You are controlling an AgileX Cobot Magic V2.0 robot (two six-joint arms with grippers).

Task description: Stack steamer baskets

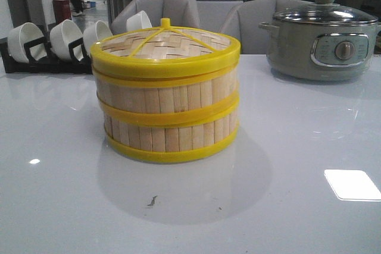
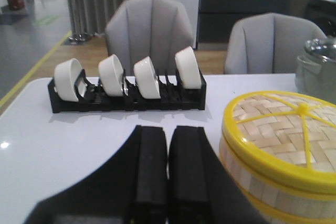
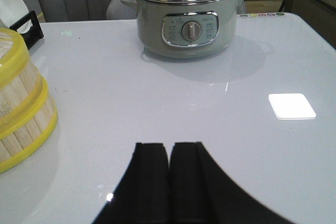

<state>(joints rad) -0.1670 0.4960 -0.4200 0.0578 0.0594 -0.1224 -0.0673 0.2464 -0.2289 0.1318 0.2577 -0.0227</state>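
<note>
Two steamer baskets [image 1: 166, 120] of pale bamboo slats with yellow rims stand stacked one on the other at the middle of the white table, with the flat woven lid [image 1: 165, 46] on top. The stack also shows in the left wrist view [image 2: 278, 150] and at the edge of the right wrist view [image 3: 21, 103]. My left gripper [image 2: 168, 129] is shut and empty, just left of the stack and apart from it. My right gripper [image 3: 169, 146] is shut and empty over bare table, right of the stack. Neither gripper shows in the front view.
A black rack [image 1: 41, 60] of several white bowls [image 2: 147, 77] stands at the back left. A grey-green electric pot [image 1: 321, 40] with a glass lid stands at the back right. Grey chairs [image 2: 152, 30] stand behind the table's far edge.
</note>
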